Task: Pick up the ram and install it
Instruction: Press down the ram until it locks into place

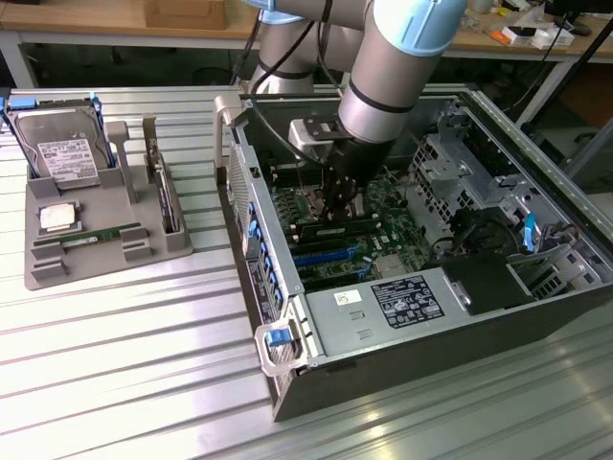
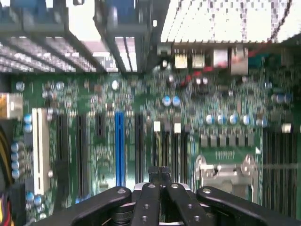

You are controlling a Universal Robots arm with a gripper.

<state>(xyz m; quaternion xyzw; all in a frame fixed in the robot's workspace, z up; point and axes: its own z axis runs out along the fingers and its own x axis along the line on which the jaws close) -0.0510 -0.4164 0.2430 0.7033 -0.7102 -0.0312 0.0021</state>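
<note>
Ribbed aluminium tabletop [image 1: 124, 355] carries the whole setup, with workbenches behind it. Toward the exterior view's left sits a grey holder tray [image 1: 57, 268], and the ram [image 1: 96, 235] lies in it: a long, thin green stick resting flat in a groove near the tray's front edge, with nothing gripping it. Just behind it in the same tray is a square silver CPU chip [image 1: 57, 217], and behind that a silver hard drive [image 1: 65, 158] with a white label leans upright in its cradle.

Well apart from the tray, toward the exterior view's right, an open computer case [image 1: 479, 316] lies on its side with the green motherboard [image 2: 221, 101] exposed. The arm reaches down into it, and the gripper [image 1: 337, 213] hangs low over the board, above a dark stick [image 1: 369, 224] seated in one of the memory slots next to the blue slots [image 1: 321, 257]. Whether the tips touch that stick cannot be told. In the wrist view the gripper [image 2: 160, 172] has its black fingers [image 2: 149, 197] pressed together, with nothing between them, above the row of long expansion slots [image 2: 119, 146].
</note>
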